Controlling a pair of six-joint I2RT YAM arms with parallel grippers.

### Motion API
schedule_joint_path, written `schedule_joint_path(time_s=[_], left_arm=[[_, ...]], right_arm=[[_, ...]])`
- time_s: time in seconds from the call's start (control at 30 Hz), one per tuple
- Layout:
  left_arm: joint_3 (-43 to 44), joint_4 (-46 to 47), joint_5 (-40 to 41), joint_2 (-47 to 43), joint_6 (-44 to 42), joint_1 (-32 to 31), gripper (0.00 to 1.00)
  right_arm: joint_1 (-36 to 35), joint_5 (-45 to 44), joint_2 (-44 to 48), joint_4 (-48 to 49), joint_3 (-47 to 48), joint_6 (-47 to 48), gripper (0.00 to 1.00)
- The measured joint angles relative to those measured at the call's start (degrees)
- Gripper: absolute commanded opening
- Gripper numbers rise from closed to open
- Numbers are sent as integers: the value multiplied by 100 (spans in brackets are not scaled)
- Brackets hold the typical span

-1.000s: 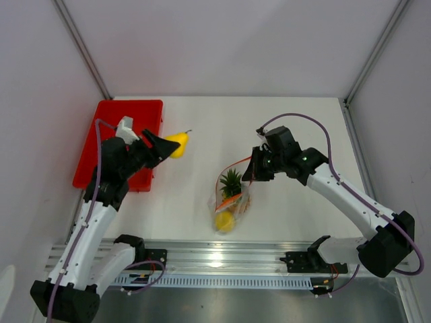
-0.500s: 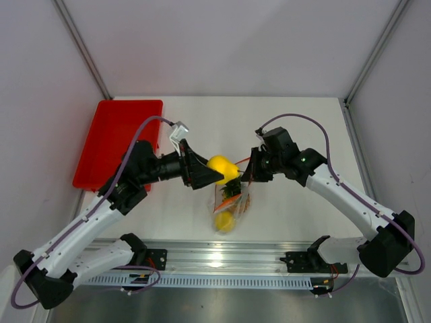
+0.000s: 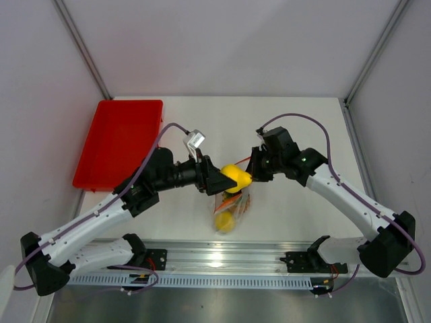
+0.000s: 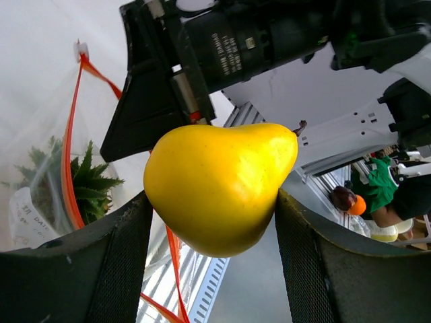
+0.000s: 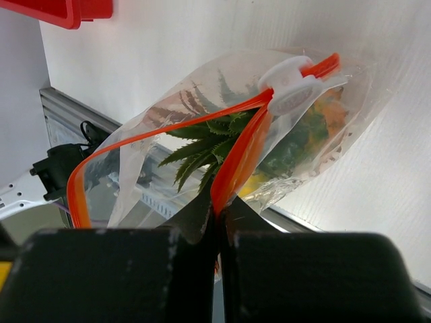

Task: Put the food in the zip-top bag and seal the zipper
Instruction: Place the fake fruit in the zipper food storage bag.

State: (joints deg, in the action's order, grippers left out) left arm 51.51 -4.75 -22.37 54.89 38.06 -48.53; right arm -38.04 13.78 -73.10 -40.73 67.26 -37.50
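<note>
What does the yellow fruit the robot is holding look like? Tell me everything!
The yellow fruit is pear-shaped, smooth and shiny like plastic, with a tiny dark stem at its narrow end. It hangs sideways in the air, squeezed between the two black fingers of the left gripper. It is right by the open mouth of the clear bag, not yet inside.

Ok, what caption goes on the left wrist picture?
Left claw holds a yellow pear by the bag with the pineapple inside.
</note>
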Motion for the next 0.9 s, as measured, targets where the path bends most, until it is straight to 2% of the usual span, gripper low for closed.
schedule_joint_path(time_s=[0.2, 0.23, 0.5, 0.6, 0.63, 0.7, 0.73, 0.9], left_arm=[[-229, 20, 267, 197, 109, -164, 28], [-275, 22, 295, 219, 120, -173, 34], [-350, -275, 785, 203, 256, -181, 51], [-350, -483, 949, 168, 310, -197, 60], [-350, -573, 1010, 155, 332, -210, 66], [-350, -721, 1108, 116, 358, -278, 93], [-350, -807, 1163, 81, 361, -328, 99], [-350, -1163, 1364, -267, 444, -483, 100]], right_arm=[[0, -44, 55, -81, 7, -2, 0], [-2, -46, 59, -92, 7, -2, 0], [-4, -50, 133, -164, 24, -7, 0], [-4, -52, 146, -179, 35, -9, 0], [-4, -52, 146, -181, 39, -9, 0], [-4, -52, 146, -188, 50, -9, 0], [-4, -57, 146, -192, 57, -9, 0], [-4, -72, 151, -203, 81, -7, 0]])
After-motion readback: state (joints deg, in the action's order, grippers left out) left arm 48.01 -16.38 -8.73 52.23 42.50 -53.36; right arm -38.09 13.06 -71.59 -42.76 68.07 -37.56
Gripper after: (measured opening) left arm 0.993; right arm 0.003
